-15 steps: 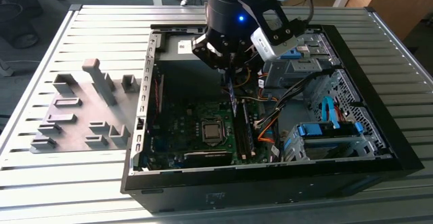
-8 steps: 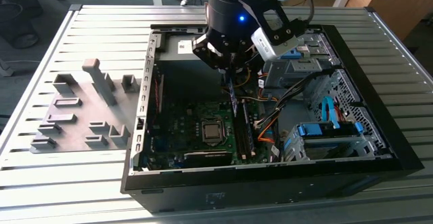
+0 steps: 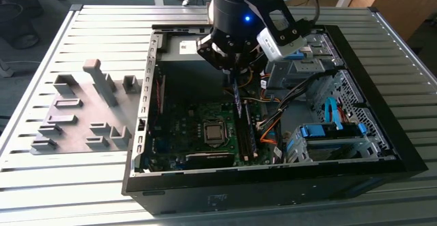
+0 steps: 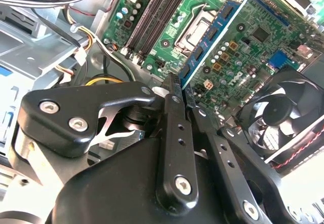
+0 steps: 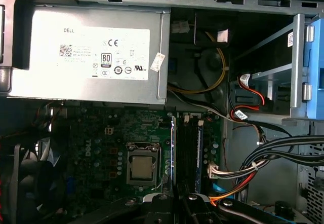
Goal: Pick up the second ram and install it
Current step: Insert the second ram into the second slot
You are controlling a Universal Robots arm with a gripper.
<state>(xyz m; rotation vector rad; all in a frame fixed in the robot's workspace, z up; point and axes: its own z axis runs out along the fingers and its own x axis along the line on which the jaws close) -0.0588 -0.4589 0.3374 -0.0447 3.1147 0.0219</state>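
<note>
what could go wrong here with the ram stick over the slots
1. The hand is shut on the second ram by its top edge, hanging edge-on over the memory slots; a small tilt or offset could make it miss the slot.
2. The cables lie close beside the slots and could snag.
3. One stick seems already seated nearby, so a sideways drift might knock it.
</note>
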